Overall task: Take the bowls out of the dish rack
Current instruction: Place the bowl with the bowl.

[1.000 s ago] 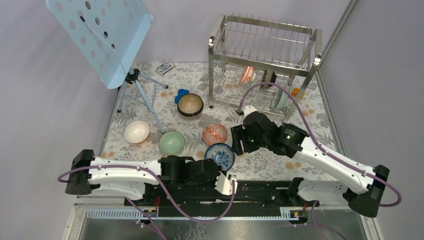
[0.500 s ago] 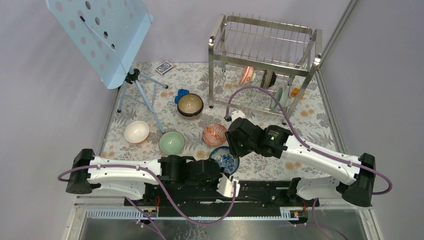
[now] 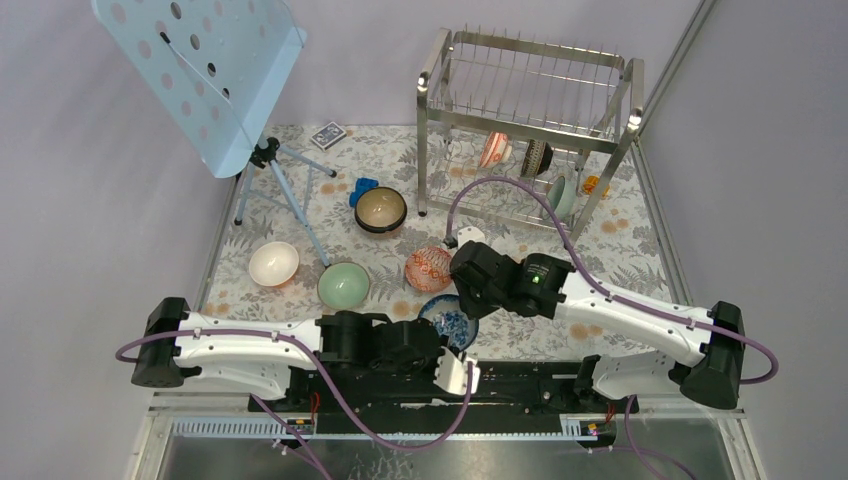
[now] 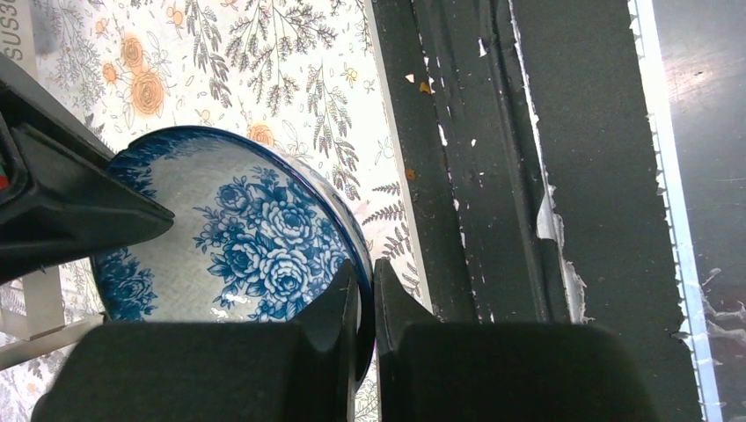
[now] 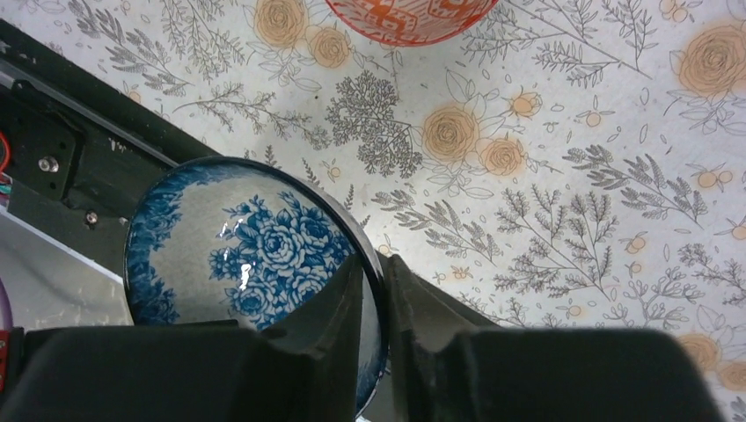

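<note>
The blue-and-white bowl hangs tilted over the table's near edge. My left gripper is shut on its rim from the near side. My right gripper pinches the same rim from the far side, one finger inside the bowl and one outside. The steel dish rack stands at the back right. On its lower tier are a pinkish bowl, a dark bowl and a pale green bowl.
On the floral table lie a white bowl, a green bowl, a brown bowl and an orange-red bowl. A pale blue music stand stands back left, with a card box and a blue object nearby.
My right arm came down slightly at the blue-and-white bowl, and its jaws narrowed onto the rim. The left gripper kept hold and drew the bowl slightly nearer.
</note>
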### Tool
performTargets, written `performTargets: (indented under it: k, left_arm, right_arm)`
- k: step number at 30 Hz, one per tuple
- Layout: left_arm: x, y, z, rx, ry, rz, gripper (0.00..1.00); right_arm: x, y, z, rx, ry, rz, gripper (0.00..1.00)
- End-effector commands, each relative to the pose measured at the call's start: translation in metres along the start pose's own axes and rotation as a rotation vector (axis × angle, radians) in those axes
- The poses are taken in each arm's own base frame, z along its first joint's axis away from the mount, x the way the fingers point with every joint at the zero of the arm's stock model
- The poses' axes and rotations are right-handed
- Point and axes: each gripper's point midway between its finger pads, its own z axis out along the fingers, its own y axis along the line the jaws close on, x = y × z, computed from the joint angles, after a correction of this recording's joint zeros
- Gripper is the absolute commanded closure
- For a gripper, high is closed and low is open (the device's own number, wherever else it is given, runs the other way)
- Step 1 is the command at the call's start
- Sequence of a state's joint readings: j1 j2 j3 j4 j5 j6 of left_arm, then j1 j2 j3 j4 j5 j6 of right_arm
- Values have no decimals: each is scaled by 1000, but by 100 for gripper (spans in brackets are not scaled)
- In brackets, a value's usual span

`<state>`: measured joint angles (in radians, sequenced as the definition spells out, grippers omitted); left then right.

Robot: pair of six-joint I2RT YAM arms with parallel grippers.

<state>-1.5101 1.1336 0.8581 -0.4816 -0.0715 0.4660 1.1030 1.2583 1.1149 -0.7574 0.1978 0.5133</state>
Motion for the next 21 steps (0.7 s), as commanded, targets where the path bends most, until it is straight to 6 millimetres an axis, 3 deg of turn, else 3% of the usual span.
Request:
performTargets:
  k: [1,3,5,6,7,8,9,12,13,14,21]
  left_arm:
    - [-33,18,-16,-65,-112,-18,100]
    - [-34,20,-16,-80,-119,-29,100]
    - [-35,23,-16,-108,-125,-61,100]
    - [-35,26,-17,-124,-124,-89,93]
    - [-35,29,-18,-143,-118,-125,78]
    - [-34,31,-19,-164,-108,-169,52]
    - [-33,35,-21,-190,-105,-212,39]
    - [-35,50,-32,-294,-147,-335,18]
    - [-36,56,-38,-334,-180,-374,6]
    - [-37,61,-44,-373,-216,-407,2]
    - [-30,105,-91,-670,-396,-809,1]
  right_arm:
    - [1,-3,1,29,-8,1,87]
    - [-1,-4,0,32,-19,8,100]
    - [-4,-6,-3,38,-36,15,100]
    - [-5,-7,-5,42,-45,21,100]
    - [-7,-10,-6,52,-59,27,100]
    - [-8,-13,-8,66,-75,35,100]
    - [-9,-19,-9,86,-96,47,100]
    - [-11,-32,-13,128,-161,90,100]
    - [-12,-34,-15,124,-187,109,100]
    - [-12,-36,-17,118,-211,127,100]
    - [-17,-58,-34,161,-336,230,100]
